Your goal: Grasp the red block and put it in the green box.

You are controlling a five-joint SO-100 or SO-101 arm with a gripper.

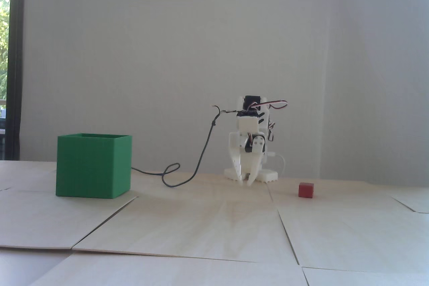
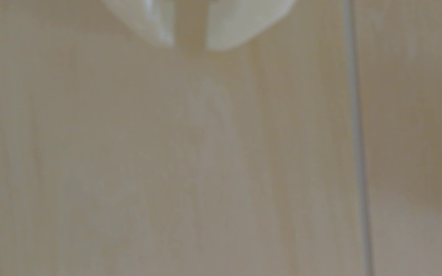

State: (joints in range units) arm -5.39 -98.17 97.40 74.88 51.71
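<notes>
White plastic arm [image 1: 249, 145], black servos, red-white-black wires on top, pale jaws

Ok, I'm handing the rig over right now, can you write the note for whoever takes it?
Gripper: pointing down just above the table, slightly open, holding nothing.
Red block: on the table, to the gripper's right in the fixed view, untouched; not in the wrist view.
Green box: far left in the fixed view, open top; inside not visible.
Done: nothing yet.
Left: reach the block, grasp it, carry it to the box, drop it in.
</notes>
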